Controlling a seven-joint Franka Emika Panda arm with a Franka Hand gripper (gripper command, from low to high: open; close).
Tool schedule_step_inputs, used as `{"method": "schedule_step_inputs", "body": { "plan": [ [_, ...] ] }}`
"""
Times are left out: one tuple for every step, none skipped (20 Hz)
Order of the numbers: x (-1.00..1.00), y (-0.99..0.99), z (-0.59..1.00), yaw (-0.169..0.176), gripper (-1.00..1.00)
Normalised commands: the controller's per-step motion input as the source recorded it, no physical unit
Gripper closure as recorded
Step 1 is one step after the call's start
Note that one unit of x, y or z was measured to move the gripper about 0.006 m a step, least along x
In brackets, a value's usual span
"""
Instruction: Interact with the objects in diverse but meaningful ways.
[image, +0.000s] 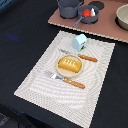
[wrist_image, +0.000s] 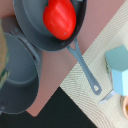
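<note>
Tomato (wrist_image: 59, 18) sits in grey pan (wrist_image: 35, 27), pot (wrist_image: 17, 75) beside it, milk carton (wrist_image: 119, 70) on placemat (image: 65, 67). Gripper: I can't see it, state unknown.

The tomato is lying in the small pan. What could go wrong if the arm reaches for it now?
1. The red tomato is round and lies loose in the pan, so it may roll away from the fingers.
2. The grey pot stands right beside the pan, so the arm could bump it.
3. The pan's long handle could swing toward the milk carton.
</note>
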Motion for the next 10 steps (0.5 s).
{"method": "schedule_step_inputs", "body": {
  "plan": [
    [0.0, -0.28, -0.1, -0.1, -1.0],
    [0.0, -0.4, -0.22, -0.146, -1.0],
    [-0.06, -0.52, -0.3, -0.163, -1.0],
    [-0.09, -0.49, -0.34, -0.162, -1.0],
    [0.0, -0.36, -0.36, -0.144, -1.0],
    [0.0, -0.26, -0.35, -0.124, -1.0],
    [0.0, -0.24, -0.41, -0.12, -1.0],
    [-0.09, -0.16, -0.36, -0.06, -1.0],
    [-0.21, 0.0, -0.36, 0.0, -1.0],
    [-0.4, 0.12, -0.35, 0.0, -1.0]
  ]
}}
